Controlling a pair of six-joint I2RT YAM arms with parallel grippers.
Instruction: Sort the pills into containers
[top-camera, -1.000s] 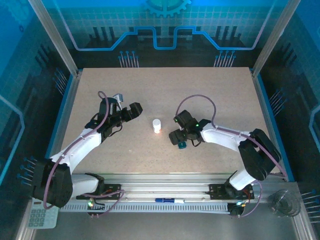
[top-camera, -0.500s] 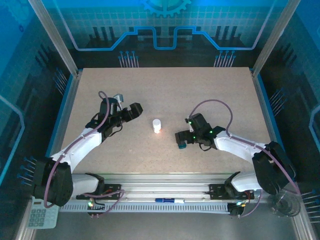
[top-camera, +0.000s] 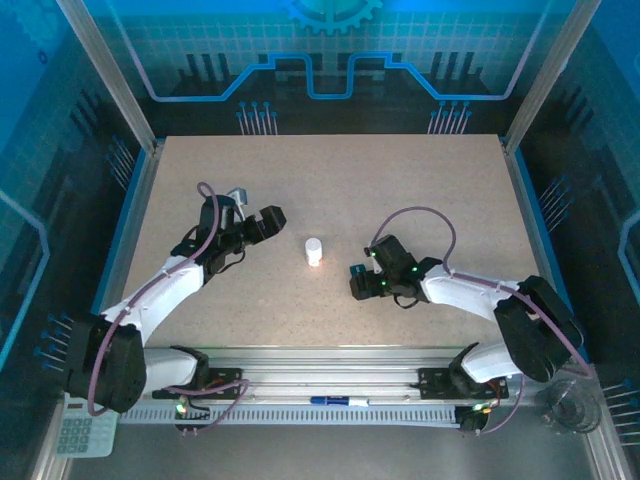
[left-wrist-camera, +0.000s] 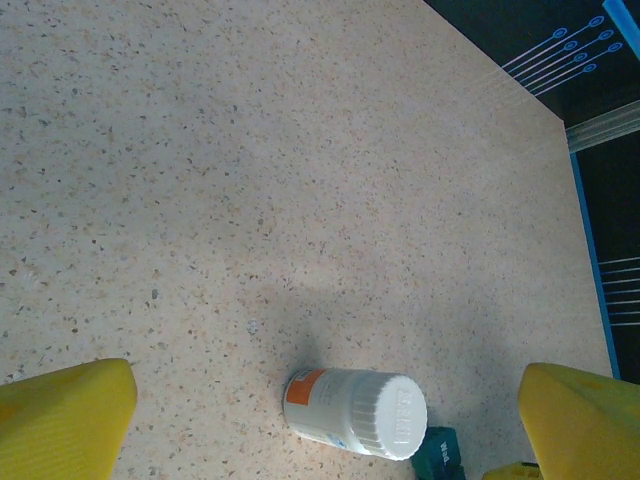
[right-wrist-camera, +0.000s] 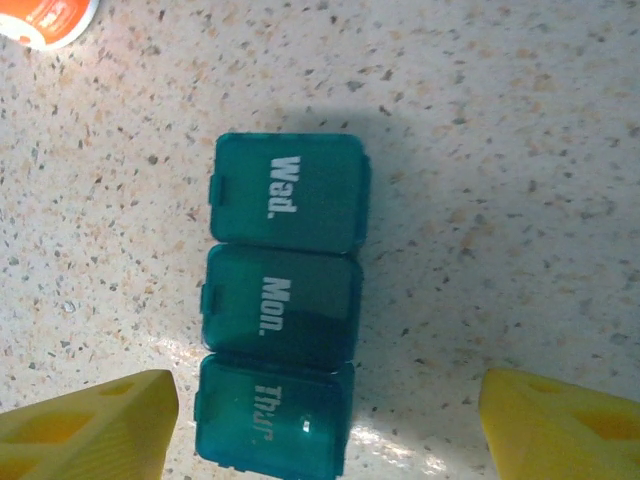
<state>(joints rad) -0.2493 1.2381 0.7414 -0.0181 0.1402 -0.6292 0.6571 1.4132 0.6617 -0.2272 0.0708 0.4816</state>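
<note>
The containers are a teal pill box lying flat on the speckled table, with three shut lids marked Wed., Mon. and Thur. My right gripper is open and straddles the Thur. end. The box sits closer to the left yellow finger, with bare table on both sides. In the top view the right gripper covers part of the box. A white capped pill bottle with an orange label stands mid-table. My left gripper is open, empty and a short way left of the bottle. The pills are hidden.
A corner of the bottle shows just beyond the box's Wed. end. On the front rail lies a blue pen. A calculator sits off the table at the bottom left and a clear cup at the bottom right.
The right arm has swung its elbow out and brought its gripper down over the pill box, which it now partly hides from above. The left arm and the bottle have not moved.
</note>
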